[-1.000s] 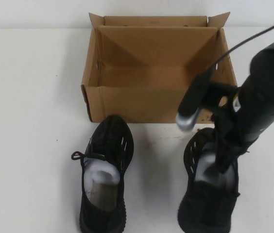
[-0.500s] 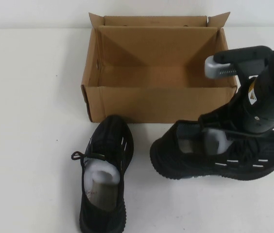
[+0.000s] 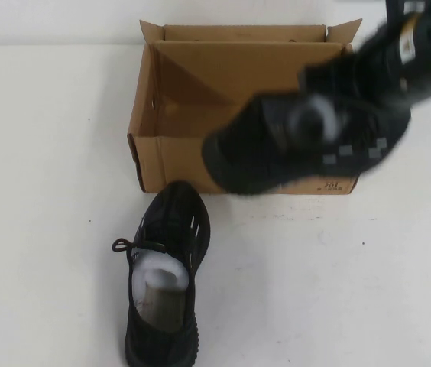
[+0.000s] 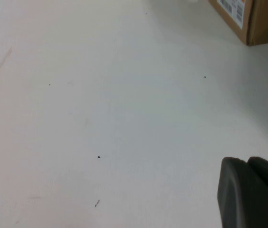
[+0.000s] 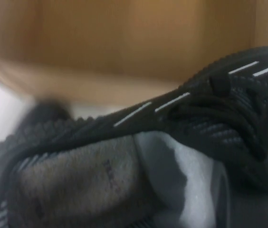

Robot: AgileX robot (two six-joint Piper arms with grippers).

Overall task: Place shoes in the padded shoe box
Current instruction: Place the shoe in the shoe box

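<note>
The brown cardboard shoe box (image 3: 200, 164) stands open at the back middle of the table. My right gripper (image 3: 368, 80) is shut on one black sneaker (image 3: 299, 141) and holds it in the air, lying sideways over the box's front wall, blurred. The right wrist view shows this sneaker (image 5: 124, 156) with white stuffing close up and the box wall (image 5: 124, 38) behind it. The other black sneaker (image 3: 166, 275) stands on the table in front of the box's left corner, toe toward the box. My left gripper (image 4: 250, 190) is shut, low over bare table, out of the high view.
The white table (image 3: 40, 191) spreads left and right of the box. The box's flaps stand up at the back (image 3: 238, 32). A corner of the box with a label (image 4: 245, 19) shows in the left wrist view.
My right gripper has lifted the right-hand sneaker off the table, turned it sideways and carried it up and back toward the box. The other sneaker has not moved.
</note>
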